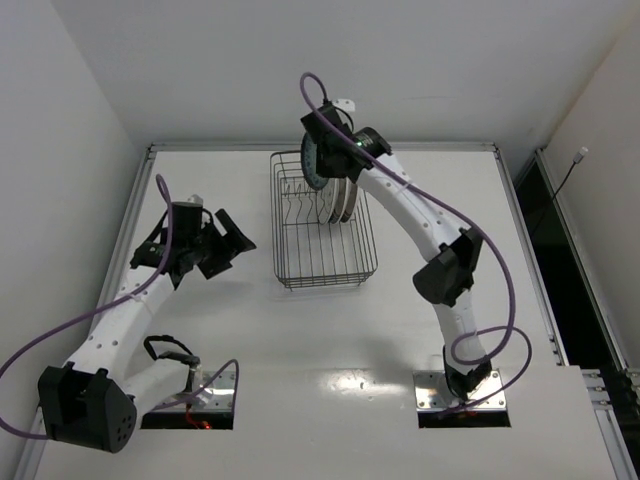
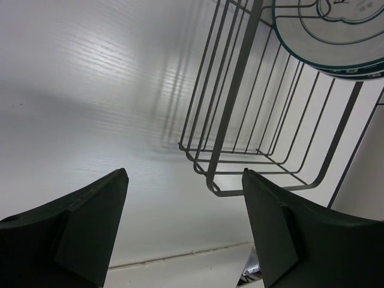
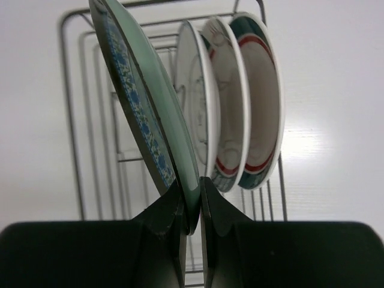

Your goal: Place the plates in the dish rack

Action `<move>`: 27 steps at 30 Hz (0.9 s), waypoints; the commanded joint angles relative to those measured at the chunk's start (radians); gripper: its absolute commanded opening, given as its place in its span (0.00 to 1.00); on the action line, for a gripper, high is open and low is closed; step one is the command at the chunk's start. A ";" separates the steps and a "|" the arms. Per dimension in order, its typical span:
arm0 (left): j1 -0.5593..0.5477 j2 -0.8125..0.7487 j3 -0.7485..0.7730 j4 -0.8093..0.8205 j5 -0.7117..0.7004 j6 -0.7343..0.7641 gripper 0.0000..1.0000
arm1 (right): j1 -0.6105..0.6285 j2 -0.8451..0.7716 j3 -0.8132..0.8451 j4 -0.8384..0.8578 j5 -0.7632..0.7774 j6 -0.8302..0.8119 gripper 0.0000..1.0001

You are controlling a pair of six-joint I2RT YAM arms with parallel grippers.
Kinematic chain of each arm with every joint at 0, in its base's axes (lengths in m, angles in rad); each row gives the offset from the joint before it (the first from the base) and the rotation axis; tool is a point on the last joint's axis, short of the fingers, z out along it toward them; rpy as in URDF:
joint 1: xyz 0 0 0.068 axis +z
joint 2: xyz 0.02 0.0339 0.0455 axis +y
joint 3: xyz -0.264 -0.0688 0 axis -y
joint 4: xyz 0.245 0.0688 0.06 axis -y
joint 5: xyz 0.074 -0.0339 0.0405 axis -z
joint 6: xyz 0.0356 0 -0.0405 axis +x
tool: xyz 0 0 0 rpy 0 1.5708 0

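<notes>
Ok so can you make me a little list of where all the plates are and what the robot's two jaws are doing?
in the dish rack: pale grey plate, white plate, second white plate, all standing on edge side by side
fourth plate: teal plate, held on edge above the rack, next to the other three
right jaws: shut on the teal plate's rim
left jaws: open, holding nothing, over the table to the left of the rack
</notes>
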 commanded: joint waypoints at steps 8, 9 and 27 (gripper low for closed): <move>0.068 -0.029 0.013 -0.061 0.018 0.095 0.74 | 0.003 0.066 0.009 -0.091 0.220 0.004 0.00; 0.077 -0.029 0.013 -0.070 0.018 0.095 0.74 | 0.003 0.081 0.019 -0.091 0.230 0.004 0.00; 0.086 -0.029 0.013 -0.139 0.037 0.152 0.74 | 0.012 0.264 0.063 -0.051 0.241 0.041 0.00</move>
